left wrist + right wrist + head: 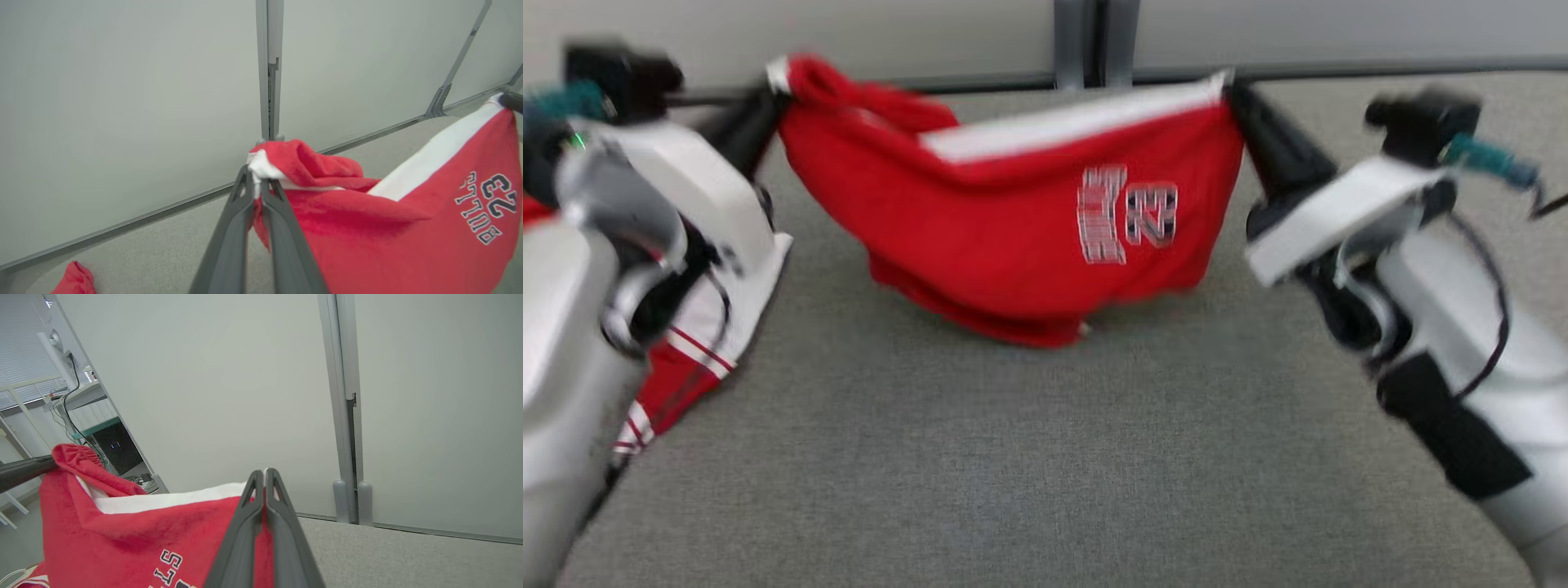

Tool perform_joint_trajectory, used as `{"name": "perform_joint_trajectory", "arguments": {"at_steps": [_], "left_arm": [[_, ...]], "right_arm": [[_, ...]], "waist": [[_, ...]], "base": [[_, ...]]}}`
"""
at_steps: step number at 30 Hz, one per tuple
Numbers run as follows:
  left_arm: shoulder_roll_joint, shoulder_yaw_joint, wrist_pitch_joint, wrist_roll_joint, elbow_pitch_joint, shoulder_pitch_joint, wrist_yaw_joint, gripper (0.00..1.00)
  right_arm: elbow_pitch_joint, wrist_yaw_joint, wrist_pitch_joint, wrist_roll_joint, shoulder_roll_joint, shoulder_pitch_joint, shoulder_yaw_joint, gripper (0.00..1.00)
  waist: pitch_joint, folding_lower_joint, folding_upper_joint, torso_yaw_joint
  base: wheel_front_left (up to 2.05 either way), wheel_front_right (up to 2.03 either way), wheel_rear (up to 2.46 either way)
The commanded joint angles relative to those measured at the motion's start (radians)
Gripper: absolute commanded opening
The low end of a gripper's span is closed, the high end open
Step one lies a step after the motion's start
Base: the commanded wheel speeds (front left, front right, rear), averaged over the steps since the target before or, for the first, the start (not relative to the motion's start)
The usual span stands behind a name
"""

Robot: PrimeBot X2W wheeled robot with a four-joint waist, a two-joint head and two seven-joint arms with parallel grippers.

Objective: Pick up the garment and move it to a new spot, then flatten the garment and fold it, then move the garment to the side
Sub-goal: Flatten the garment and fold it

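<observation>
Garment (1013, 237), red with a white band and dark printed lettering, strung up between both grippers at the far side of the grey cloth-textured tabletop (1045, 457). Its sagging lower fold looks to reach the tabletop; blur makes contact unclear.

Left gripper (778, 88) is clamped tight on a bunched red-and-white corner; in the left wrist view the fingers (229, 228) are pressed together on the fabric. Right gripper (1232, 91) is pinched closed on the opposite top corner at the white band, its fingers (241, 531) meeting with fabric between them.

A second piece of cloth (686, 359), red with white stripes, lies on the tabletop at the left edge, partly under the left arm, well apart from the garment.

Pale grey partition panels (122, 102) stand along the far edge, joined at a grey vertical post (1086, 41) with a dark rail at the base.

The right wrist view shows more room past the panel's end: window blinds (20, 335), a desk with cables (77, 396), and a dark box with small lights (114, 447).
</observation>
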Motion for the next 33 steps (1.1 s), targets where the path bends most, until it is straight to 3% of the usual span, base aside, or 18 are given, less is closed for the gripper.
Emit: {"name": "perform_joint_trajectory", "arguments": {"at_steps": [1, 5, 12, 20, 26, 33], "left_arm": [[0.008, 0.002, 0.004, 0.015, 0.031, -0.116, -0.010, 0.00], [0.011, -0.012, -0.003, 0.029, 0.080, -0.275, -0.017, 0.00], [0.001, -0.067, -0.102, 0.015, 0.193, -0.612, -0.021, 0.00], [-0.013, -0.174, -0.199, -0.056, 0.357, -0.871, -0.021, 0.00], [-0.034, -0.295, -0.237, -0.121, 0.429, -0.914, -0.021, 0.00], [0.001, -0.442, -0.277, -0.221, 0.429, -0.771, -0.021, 0.00]], "right_arm": [[-0.009, 0.000, 0.007, 0.016, -0.015, -0.094, -0.010, 0.00], [-0.003, 0.000, 0.011, 0.023, -0.022, -0.224, -0.009, 0.00], [0.049, 0.000, -0.027, 0.027, -0.037, -0.534, -0.026, 0.00], [0.131, 0.000, -0.063, -0.003, -0.039, -0.780, -0.075, 0.00], [0.156, 0.000, -0.065, -0.004, -0.035, -0.803, -0.047, 0.00], [0.091, 0.000, -0.064, 0.023, -0.075, -0.613, 0.034, 0.00]], "waist": [[0.133, 0.0000, 0.0000, -0.022], [0.206, 0.0000, 0.0000, -0.028], [0.342, 0.0000, 0.0000, -0.032], [0.404, 0.0000, 0.0000, -0.030], [0.399, 0.0000, 0.0000, -0.023], [0.316, 0.0000, 0.0000, -0.010]], "base": [[0.00, 0.00, 0.00], [0.00, 0.00, 0.00], [0.00, 0.00, 0.00], [0.00, 0.00, 0.00], [0.00, 0.00, 0.00], [0.00, 0.00, 0.00]]}}
